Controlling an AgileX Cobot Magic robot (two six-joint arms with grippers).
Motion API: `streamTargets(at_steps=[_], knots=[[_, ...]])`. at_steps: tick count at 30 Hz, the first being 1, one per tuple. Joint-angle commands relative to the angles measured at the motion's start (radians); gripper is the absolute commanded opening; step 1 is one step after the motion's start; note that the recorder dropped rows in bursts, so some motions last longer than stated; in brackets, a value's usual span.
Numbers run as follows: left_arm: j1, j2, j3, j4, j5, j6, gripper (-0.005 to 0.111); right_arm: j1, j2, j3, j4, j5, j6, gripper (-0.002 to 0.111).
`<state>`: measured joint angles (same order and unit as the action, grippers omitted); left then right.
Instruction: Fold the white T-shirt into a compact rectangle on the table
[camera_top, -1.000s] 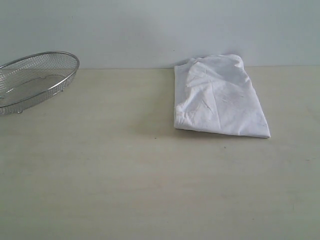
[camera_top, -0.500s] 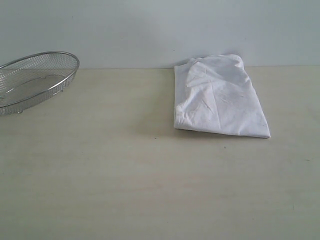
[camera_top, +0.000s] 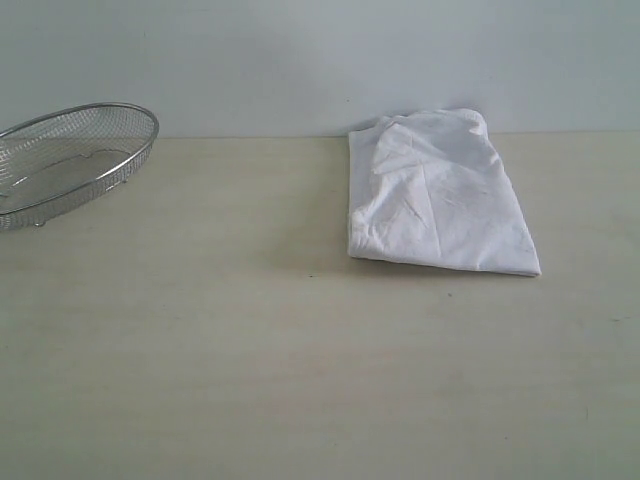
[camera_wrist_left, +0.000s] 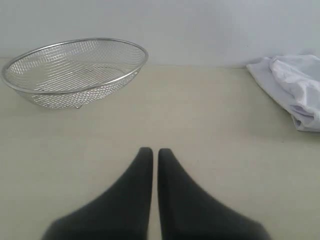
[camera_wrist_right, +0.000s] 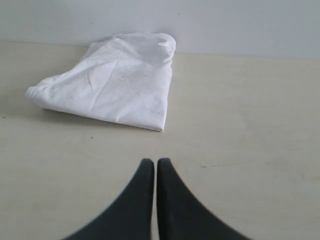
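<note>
Nothing moved: one white T-shirt (camera_top: 435, 195), one mesh basket (camera_top: 70, 160).

1. The table (camera_top: 250, 350) is flat, pale beige and faintly specked.
2. The white T-shirt (camera_top: 435, 195) lies on it, folded into a wrinkled, roughly rectangular bundle by the far edge, right of centre.

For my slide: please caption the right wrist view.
Right tool, shut, over the table; the folded white T-shirt lies apart.
</note>
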<state>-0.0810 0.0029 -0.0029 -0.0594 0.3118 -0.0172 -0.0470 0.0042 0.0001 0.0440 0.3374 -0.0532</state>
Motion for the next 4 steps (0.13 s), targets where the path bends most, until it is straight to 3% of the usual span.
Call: streamTargets(at_steps=[1,4], knots=[[0.003,-0.003,0.003,-0.01,-0.004,-0.01,0.005,-0.002,-0.004,0.0,-0.001,-0.004,-0.004,0.0],[0.003,-0.003,0.003,-0.01,-0.004,-0.01,0.005,-0.002,-0.004,0.0,-0.001,-0.004,-0.004,0.0]])
